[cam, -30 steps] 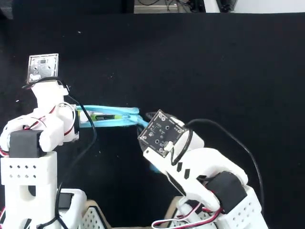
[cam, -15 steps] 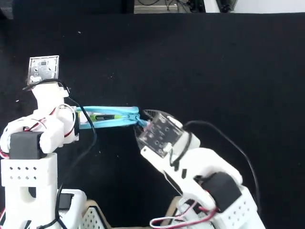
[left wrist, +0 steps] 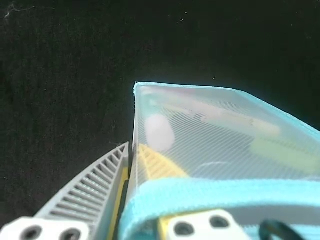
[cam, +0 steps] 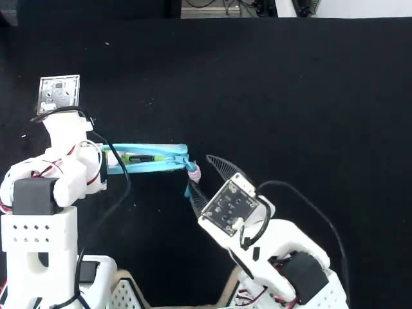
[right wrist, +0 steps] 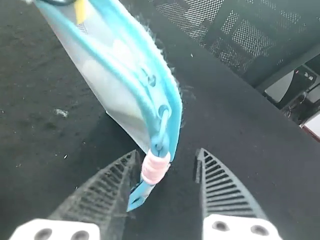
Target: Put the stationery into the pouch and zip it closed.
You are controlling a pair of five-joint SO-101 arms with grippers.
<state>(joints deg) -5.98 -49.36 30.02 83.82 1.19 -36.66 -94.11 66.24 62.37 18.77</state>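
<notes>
Roughly at the near-left part of the black cloth table (cam: 290, 84), the translucent striped pouch with light blue fabric edging (cam: 151, 166) stands on its long edge, lying crosswise between the two arms. The left gripper (left wrist: 131, 155) is clamped on one end of the pouch: its grey ribbed finger presses the outside, and the yellow pad of the other finger shows through the plastic wall. Stationery lies inside, seen through the wall: a slim green pen (cam: 143, 158), a pale rounded piece (left wrist: 159, 131) and a pinkish stick (left wrist: 220, 116). At the pouch's other end the light blue zip slider (right wrist: 162, 111) sits close to the corner, and from it hangs the zip pull, a pink bead (right wrist: 155, 167) ending in a small blue tip. The right gripper (right wrist: 167, 155) is well above the cloth just beyond that end, its two dark mesh fingers spread apart and grasping nothing; the bead hangs in the gap between them, closer to one finger than the other
</notes>
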